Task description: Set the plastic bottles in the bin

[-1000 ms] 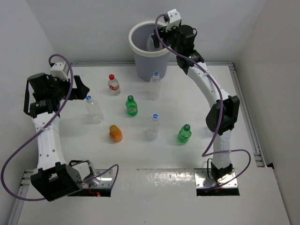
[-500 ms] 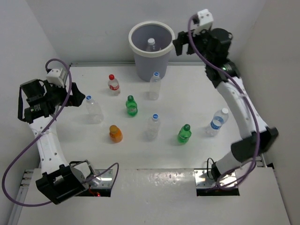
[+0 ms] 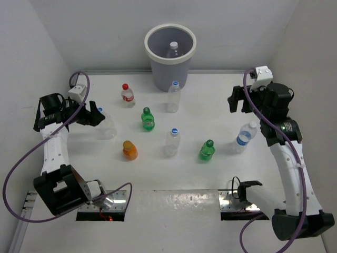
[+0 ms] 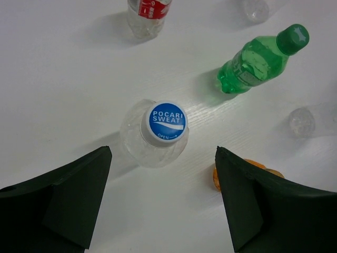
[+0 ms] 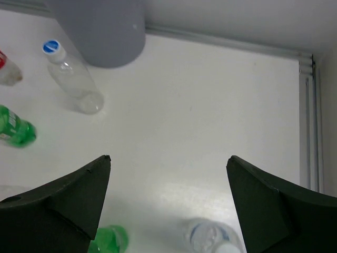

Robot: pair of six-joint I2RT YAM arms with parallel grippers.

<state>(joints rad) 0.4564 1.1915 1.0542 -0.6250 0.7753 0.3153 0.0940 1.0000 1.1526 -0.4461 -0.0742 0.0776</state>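
Clock face laid over the white table as seen from above, 12 at the far wall.

At 12 o'clock, on the table at the far edge: the bin, grey and round, with 1 white-capped bottle inside. Other 8 plastic bottles out on the table, all standing as far as the overhead view tells.

- Just at 6 o'clock of the bin, near its wall: the far clear bottle, blue cap.
- At 11 o'clock: the red-capped bottle.
- A little toward 10 o'clock from centre: the left green bottle.
- At centre: the middle clear bottle, blue cap.
- At 8 o'clock: the orange bottle, squat.
- At 4 o'clock: the right green bottle.
- At 3 o'clock: the labelled clear bottle, white cap.
- At 9 o'clock: the Pocari Sweat bottle, clear, name printed on its blue cap.

Left gripper: open, jaws spread wide, hanging right over the Pocari Sweat bottle. In the wrist view, 1 dark finger to each side of the cap, bare table between each finger and the bottle. No contact, nothing gripped.

Right gripper: at 2 o'clock, raised above the table, open and empty, jaws wide apart. Labelled clear bottle just at its 6 o'clock, apart from both fingers.
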